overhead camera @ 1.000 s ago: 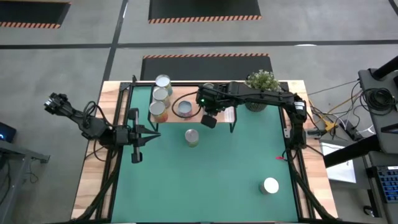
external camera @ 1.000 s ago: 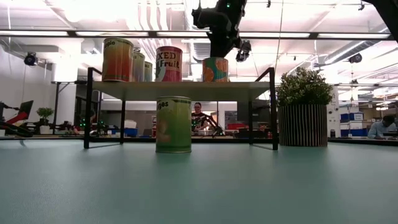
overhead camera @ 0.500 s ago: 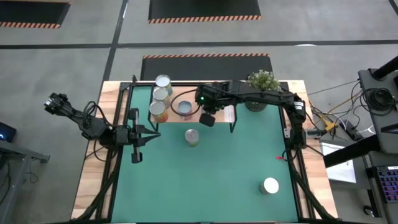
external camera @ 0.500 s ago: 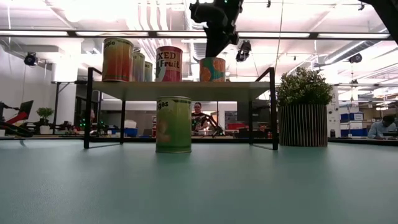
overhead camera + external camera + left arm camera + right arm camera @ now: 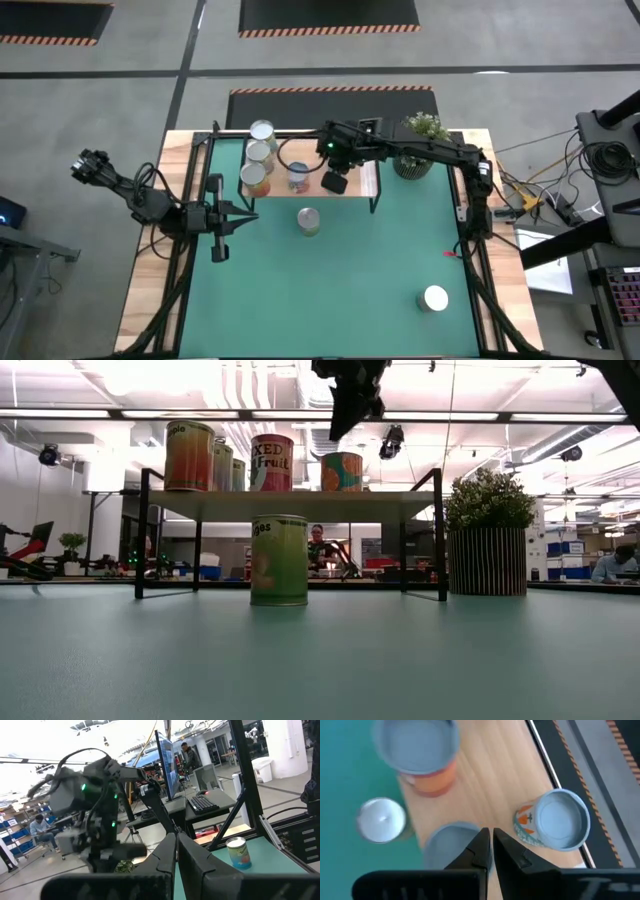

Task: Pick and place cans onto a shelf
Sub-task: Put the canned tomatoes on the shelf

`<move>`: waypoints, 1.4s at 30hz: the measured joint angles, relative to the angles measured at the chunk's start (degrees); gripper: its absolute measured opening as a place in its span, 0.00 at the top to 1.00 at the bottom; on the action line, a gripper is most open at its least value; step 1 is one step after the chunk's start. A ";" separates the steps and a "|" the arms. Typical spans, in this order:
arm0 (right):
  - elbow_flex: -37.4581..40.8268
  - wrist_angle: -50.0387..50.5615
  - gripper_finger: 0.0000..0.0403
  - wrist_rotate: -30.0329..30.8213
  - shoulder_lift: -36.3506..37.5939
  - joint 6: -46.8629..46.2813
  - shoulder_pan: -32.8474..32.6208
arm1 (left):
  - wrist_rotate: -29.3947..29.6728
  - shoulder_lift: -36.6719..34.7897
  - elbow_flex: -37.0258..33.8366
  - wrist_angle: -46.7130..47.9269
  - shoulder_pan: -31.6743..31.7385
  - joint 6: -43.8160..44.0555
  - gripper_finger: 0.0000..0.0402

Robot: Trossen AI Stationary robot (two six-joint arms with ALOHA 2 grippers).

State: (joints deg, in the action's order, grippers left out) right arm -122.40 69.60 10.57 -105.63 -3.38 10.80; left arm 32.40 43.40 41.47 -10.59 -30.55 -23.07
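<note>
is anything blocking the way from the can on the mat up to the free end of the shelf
Nothing visible does. The green can stands alone in front of the shelf, whose plant-side end is bare. The right gripper, fingers together, hangs above that stretch.

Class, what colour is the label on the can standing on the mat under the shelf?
Green, seen best in the low view: the can beneath the shelf.

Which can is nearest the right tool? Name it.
The orange-patterned can on the shelf, just beside the right tool. The other shelf cans stand farther along, and two are still on the mat.
</note>
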 joint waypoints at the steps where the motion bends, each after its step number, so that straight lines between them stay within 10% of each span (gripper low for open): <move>1: -0.01 -0.02 0.97 0.00 0.59 0.04 -0.56 | 0.00 0.00 0.00 0.06 0.00 -0.02 1.00; 25: 28.11 -18.22 0.97 12.64 17.15 -5.65 -31.70 | 0.00 0.26 0.00 0.32 0.00 1.21 1.00; 34: 48.08 -16.51 0.97 -8.10 29.40 -23.95 -36.46 | 0.00 0.83 0.00 0.32 0.00 2.02 1.00; 42: 62.88 -14.52 0.97 -24.52 42.14 -63.33 -41.43 | 0.00 0.81 0.00 0.08 0.00 2.36 1.00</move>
State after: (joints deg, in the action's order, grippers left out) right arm -59.52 55.08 -13.94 -63.50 -66.70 -30.63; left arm 32.40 44.21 41.47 -10.51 -30.55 -20.71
